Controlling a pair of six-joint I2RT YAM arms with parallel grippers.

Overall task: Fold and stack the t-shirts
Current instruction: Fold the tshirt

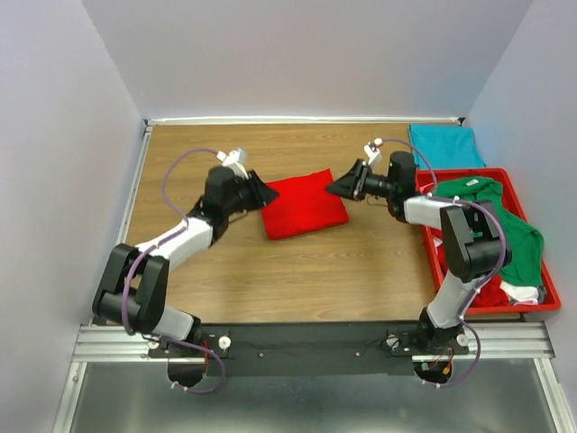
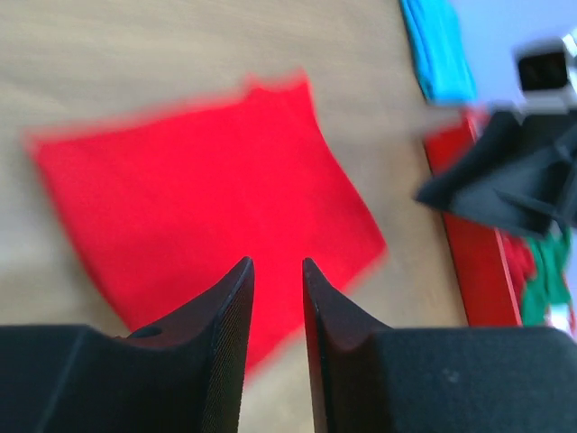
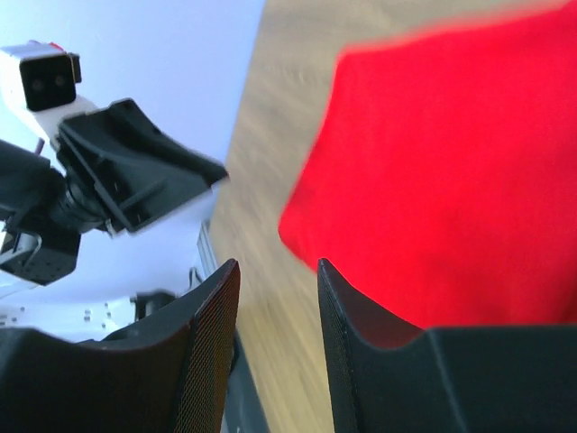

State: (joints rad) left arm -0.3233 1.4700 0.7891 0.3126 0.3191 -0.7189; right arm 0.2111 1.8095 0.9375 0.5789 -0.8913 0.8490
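Observation:
A bright red t-shirt (image 1: pixel 305 206) lies folded flat on the wooden table, mid-centre; it also shows in the left wrist view (image 2: pixel 198 198) and the right wrist view (image 3: pixel 451 171). My left gripper (image 1: pixel 269 192) hovers at its left edge, jaws a little apart and empty (image 2: pixel 278 263). My right gripper (image 1: pixel 335 186) hovers at its right edge, open and empty (image 3: pixel 278 267). A folded teal t-shirt (image 1: pixel 444 145) lies at the back right. A green t-shirt (image 1: pixel 505 225) is heaped in the red tray.
The rigid red plastic tray (image 1: pixel 539 305) stands along the right edge, with a red and a white cloth under the green shirt. White walls enclose the table on three sides. The black base rail runs along the near edge.

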